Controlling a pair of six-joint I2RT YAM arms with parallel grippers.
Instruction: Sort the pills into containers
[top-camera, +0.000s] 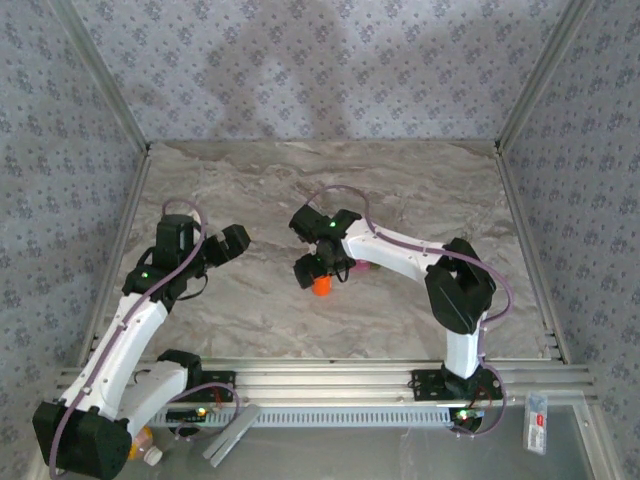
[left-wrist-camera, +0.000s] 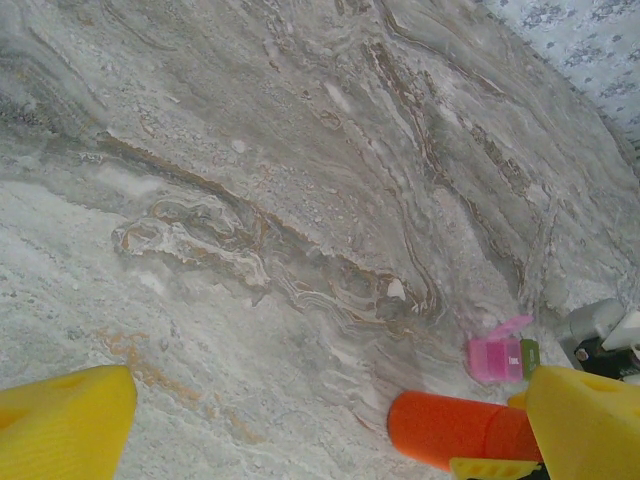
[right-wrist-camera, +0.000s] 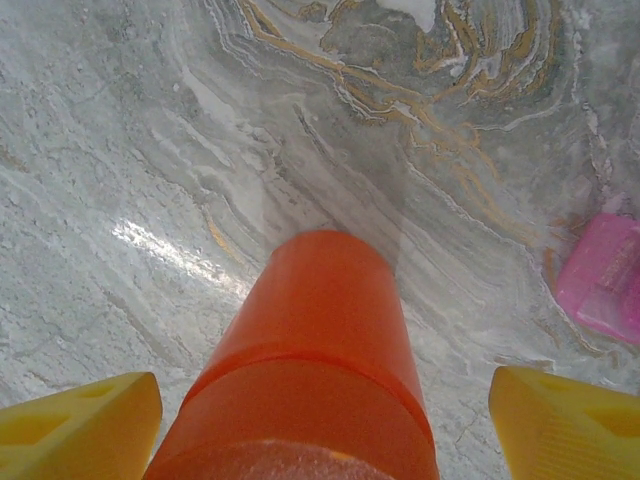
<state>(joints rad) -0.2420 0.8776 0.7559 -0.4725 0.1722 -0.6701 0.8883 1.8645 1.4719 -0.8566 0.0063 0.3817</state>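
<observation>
An orange bottle (right-wrist-camera: 312, 340) stands upright on the marble table (top-camera: 420, 190), its base pointing away from my right wrist camera. My right gripper (right-wrist-camera: 322, 432) straddles its near end, open, with a clear gap at the right finger (right-wrist-camera: 565, 420). From above, the bottle (top-camera: 322, 286) pokes out below the right gripper (top-camera: 321, 276). The containers, a pink and green pill case (left-wrist-camera: 502, 357), rest just beside the bottle (left-wrist-camera: 445, 428); the pink part (right-wrist-camera: 605, 275) is at the right. My left gripper (left-wrist-camera: 320, 440) hovers open over bare marble to the left (top-camera: 228, 243). The pills are out of view.
Patterned walls (top-camera: 320, 60) close in the table on three sides. A metal rail (top-camera: 350, 375) runs along the near edge by the arm bases. Beyond it lie a small bottle (top-camera: 146, 452) and a white packet (top-camera: 537, 422).
</observation>
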